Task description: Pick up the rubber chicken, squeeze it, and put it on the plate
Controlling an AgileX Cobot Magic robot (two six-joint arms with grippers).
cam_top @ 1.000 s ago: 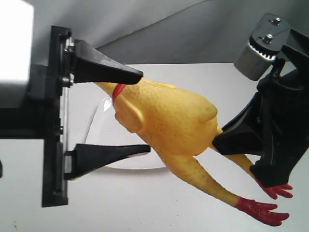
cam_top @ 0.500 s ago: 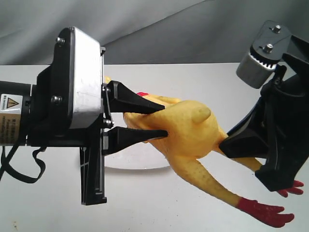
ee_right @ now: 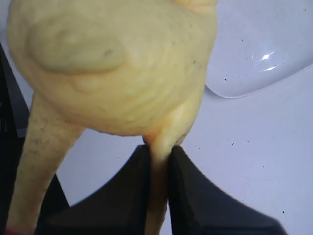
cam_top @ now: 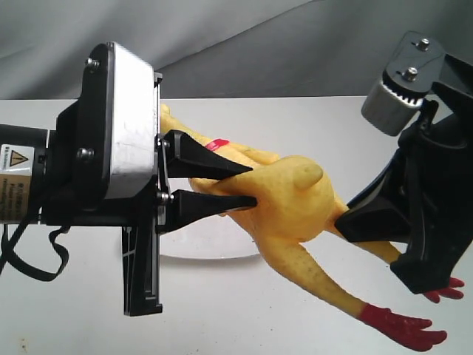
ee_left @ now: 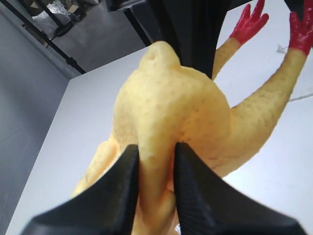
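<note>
White tabletop (cam_top: 244, 318) fills the foreground of the exterior view, and a grey backdrop (cam_top: 244, 44) closes it off behind. Nearest the camera, the left gripper (cam_top: 253, 185) reaches in from the left behind its bulky housing, jaws pinched on a fold of the yellow rubber chicken (cam_top: 292, 196). The right gripper (cam_top: 341, 220) comes in from the right and is clamped on the toy's rear, where the legs begin. Gripped at both places, the chicken hangs clear of the table. Below and behind it, a sliver of the plate (cam_top: 205, 248) shows, lying on the table.

The left wrist view adds what the exterior one hides: the two black fingers (ee_left: 124, 181) dent the bumpy skin so that a ridge of rubber bulges between them. Past the table edge stand a grey wall (ee_left: 19, 122) and dark framing (ee_left: 49, 29). The right wrist view shows its jaws nearly closed on one of the chicken's legs, with the glossy, dark-specked plate on the table beyond.

In the exterior view the chicken's long axis runs diagonally. The neck, with its red band (cam_top: 214, 145), points up-left and farther back. The red feet (cam_top: 403, 329) point down-right, toward the camera.
</note>
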